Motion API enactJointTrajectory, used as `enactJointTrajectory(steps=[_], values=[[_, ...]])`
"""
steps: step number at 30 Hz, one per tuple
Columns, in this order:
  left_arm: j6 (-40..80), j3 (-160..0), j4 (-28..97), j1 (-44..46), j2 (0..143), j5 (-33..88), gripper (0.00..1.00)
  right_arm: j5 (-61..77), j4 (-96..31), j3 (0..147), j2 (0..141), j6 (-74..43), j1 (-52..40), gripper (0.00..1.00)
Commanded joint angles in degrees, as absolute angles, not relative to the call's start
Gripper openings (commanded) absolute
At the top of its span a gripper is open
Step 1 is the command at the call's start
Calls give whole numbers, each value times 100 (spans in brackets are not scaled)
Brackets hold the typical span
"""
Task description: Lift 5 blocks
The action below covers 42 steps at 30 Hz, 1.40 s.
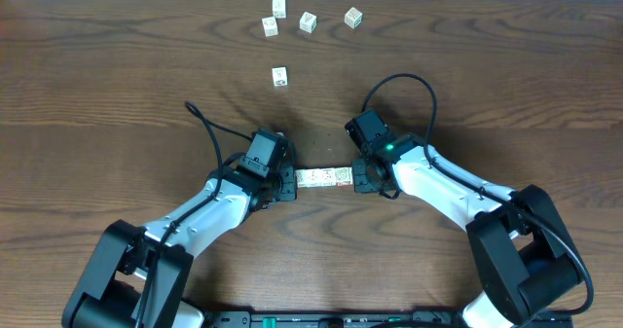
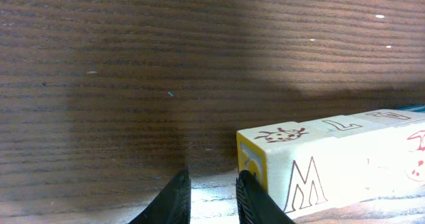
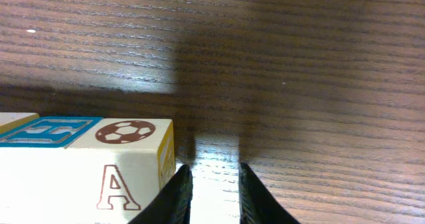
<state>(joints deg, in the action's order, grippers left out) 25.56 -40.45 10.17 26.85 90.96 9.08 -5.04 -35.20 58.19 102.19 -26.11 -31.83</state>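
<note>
Row of blocks [image 1: 324,177] on the table [image 1: 117,75]
My left pincer [image 2: 212,184] and right pincer [image 3: 214,177] are a little open and empty, one beside each row end.

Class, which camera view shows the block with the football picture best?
The right wrist view: the football block is close up, its ball on top and a letter A on the side. Overhead it is only the tiny right end of the row. The left wrist view shows the row's other end.
</note>
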Motion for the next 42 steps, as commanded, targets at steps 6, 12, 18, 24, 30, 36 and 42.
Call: enactJointTrajectory(steps=[6,12,18,24,30,36,42], values=[[2556,-4224,1026,2718,9035,974,39,-707,-3535,5942,10158,-2609,-3229,32],[2556,-4224,1026,2718,9035,974,51,-705,-3538,5942,10158,-2611,-3229,36],[2556,-4222,1026,2718,9035,972,55,-696,-3546,5942,10158,-2611,-3229,23],[2556,-4222,1028,2718,9035,974,47,-550,-3555,5942,10158,-2611,-3229,1],[2556,-4222,1028,2718,9035,974,48,-569,-3566,5942,10158,-2609,-3229,1],[2556,-4222,1031,2718,9035,974,48,-917,-3693,5946,10156,-2670,-3229,1],[2556,-4224,1033,2718,9035,974,48,-939,-3754,5992,9998,-3173,-3177,1]])
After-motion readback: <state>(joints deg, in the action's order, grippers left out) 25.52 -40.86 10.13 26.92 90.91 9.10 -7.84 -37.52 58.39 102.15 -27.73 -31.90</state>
